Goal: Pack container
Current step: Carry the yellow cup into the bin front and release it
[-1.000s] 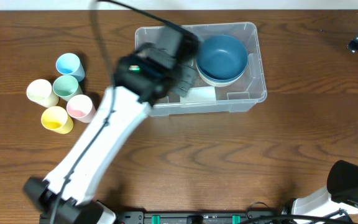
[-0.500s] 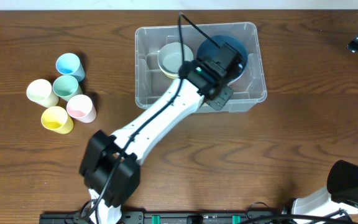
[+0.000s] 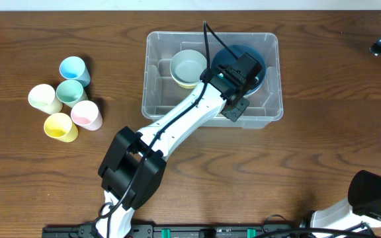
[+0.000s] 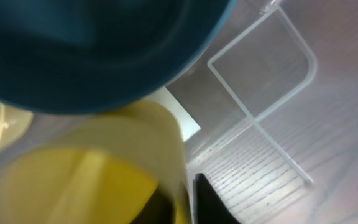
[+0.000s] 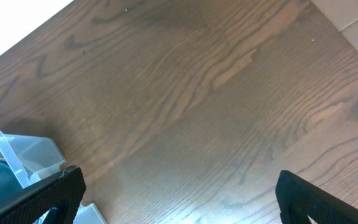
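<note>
Container point(image 3: 159, 82): clear plastic bin with rounded corners and a rim, standing on the wooden table point(image 3: 296, 158) at the far centre of the overhead view, long side running left to right. A white label point(image 4: 180, 113) on it shows in the left wrist view, just under the blue bowl's edge. Contents: pale grey-green bowl stacked on a yellow one point(image 3: 189, 66) in the left half, mouth up, and blue bowl point(image 3: 260, 63) in the right half, just beside it and largely covered from above by the wrist of the left arm point(image 3: 177, 122). Left arm: white links reaching diagonally from the near side of the table into the container. Left gripper point(image 4: 186, 198): inside the container, at the near edge of the blue bowl, by the container's near wall. In its own camera the yellow rim runs between the dark fingers point(image 4: 211, 200), and the blue bowl fills the top of the view. The view is too close and blurred to tell whether the rim is pinched or only straddled. Right gripper point(image 5: 179, 182): fingers spread wide with nothing between them, above the table to the right of the container, whose corner shows at the lower left of its view. Cups: five, pastel, clustered on the table well to the left of the container, namely blue cup point(image 3: 73, 68), cream cup point(image 3: 43, 98), green cup point(image 3: 69, 92), pink cup point(image 3: 86, 114) and yellow cup point(image 3: 59, 127), with neighbours touching or just beside one another.
</note>
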Controlling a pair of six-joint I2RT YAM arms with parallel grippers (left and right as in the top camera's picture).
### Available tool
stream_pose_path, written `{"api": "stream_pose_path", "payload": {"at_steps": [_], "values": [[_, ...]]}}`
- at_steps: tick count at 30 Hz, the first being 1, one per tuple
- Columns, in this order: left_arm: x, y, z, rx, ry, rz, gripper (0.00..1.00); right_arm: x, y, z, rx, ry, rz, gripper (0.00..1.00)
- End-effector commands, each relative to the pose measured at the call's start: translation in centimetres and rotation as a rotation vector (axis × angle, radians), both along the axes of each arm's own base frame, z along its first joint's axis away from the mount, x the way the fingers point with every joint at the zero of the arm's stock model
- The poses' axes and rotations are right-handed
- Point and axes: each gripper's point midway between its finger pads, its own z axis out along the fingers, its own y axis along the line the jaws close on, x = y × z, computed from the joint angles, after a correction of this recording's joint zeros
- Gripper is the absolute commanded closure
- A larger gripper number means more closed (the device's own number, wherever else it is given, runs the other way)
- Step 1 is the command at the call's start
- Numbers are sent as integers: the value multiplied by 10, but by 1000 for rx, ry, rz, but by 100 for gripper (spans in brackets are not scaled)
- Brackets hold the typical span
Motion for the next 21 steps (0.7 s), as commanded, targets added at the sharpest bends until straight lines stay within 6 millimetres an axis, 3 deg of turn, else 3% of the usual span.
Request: {"api": "stream_pose_path", "payload": {"at_steps": [1,11,16,21], "values": [[-4,-3,-6,0,24,-6,70,-1,-3,-2,3,3,-19,1],[-1,1,2,-3,7,0,55,-1,-2,-2,3,3,-18,1],[3,18,56,-59,-57,32,48,-1,-2,-2,3,3,-18,1],[7,68,132,-105,-191,130,41,-1,-2,-2,3,3,-18,1]]}}
